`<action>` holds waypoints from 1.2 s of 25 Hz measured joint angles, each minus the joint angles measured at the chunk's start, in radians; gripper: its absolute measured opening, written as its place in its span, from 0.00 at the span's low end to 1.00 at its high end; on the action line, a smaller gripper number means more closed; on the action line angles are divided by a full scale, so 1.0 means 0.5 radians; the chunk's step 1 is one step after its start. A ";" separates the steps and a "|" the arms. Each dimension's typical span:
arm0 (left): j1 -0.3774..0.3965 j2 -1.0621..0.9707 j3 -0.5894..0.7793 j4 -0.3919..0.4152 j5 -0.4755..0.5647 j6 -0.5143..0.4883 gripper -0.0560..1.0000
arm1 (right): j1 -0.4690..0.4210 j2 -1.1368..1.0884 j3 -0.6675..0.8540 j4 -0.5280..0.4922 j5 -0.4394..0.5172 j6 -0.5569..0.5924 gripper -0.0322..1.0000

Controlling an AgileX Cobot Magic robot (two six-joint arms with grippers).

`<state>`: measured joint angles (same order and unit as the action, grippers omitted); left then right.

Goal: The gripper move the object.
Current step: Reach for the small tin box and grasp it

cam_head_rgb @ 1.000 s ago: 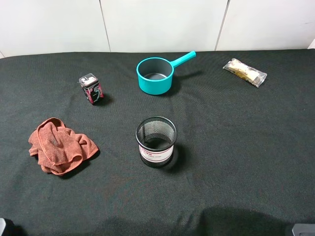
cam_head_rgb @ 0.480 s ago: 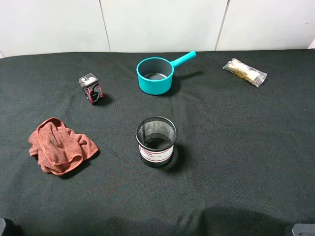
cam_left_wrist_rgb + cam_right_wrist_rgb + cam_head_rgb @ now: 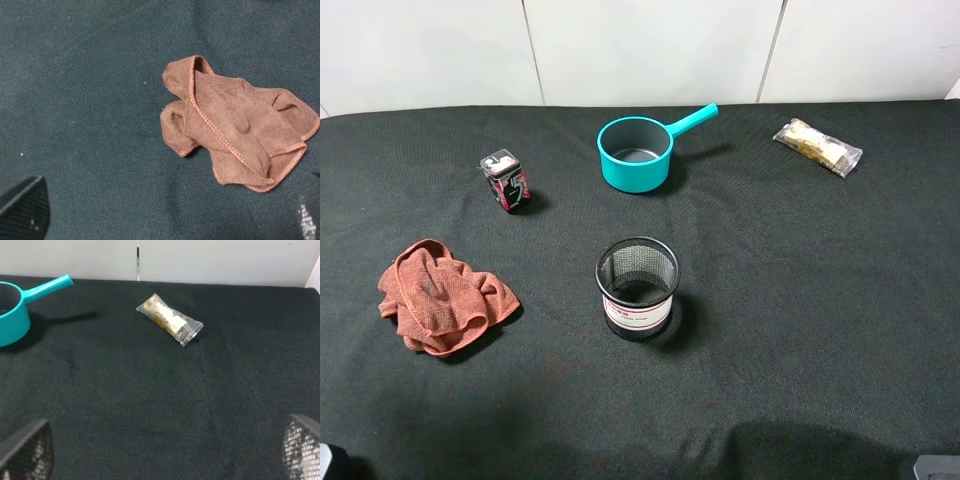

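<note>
exterior high, object [image 3: 506, 180] upright, left of teal pot [image 3: 636, 154], well apart

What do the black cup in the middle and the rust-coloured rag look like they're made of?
The black cylindrical mesh cup looks like painted metal mesh: see-through walls, solid rim. The crumpled rust-orange cloth looks like soft matte fabric, perhaps microfibre: folds, stitched hem.

Black cloth table [image 3: 800, 300], small box [image 3: 506, 180], teal pot [image 3: 636, 153], mesh cup [image 3: 637, 287], rust rag [image 3: 442, 296], snack packet [image 3: 817, 146]
</note>
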<state>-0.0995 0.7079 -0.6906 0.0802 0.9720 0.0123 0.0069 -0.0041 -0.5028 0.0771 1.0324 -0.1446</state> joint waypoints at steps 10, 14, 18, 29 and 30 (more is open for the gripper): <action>0.000 0.448 -0.134 0.021 -0.006 0.028 0.98 | 0.000 0.000 0.000 0.000 0.000 0.000 0.70; 0.000 0.625 -0.210 0.089 -0.029 0.041 0.98 | 0.000 0.000 0.000 0.000 0.000 0.000 0.70; 0.000 0.808 -0.293 0.158 -0.081 0.041 0.98 | 0.000 0.000 0.000 0.000 0.000 0.000 0.70; 0.000 1.324 -0.617 0.177 -0.235 0.170 0.98 | 0.000 0.000 0.000 0.000 0.000 0.000 0.70; 0.000 1.371 -0.654 0.177 -0.247 0.180 0.98 | 0.000 0.000 0.000 0.000 0.000 0.000 0.70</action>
<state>-0.0995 1.3933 -1.0176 0.1689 0.8487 0.1024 0.0069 -0.0041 -0.5028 0.0771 1.0324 -0.1446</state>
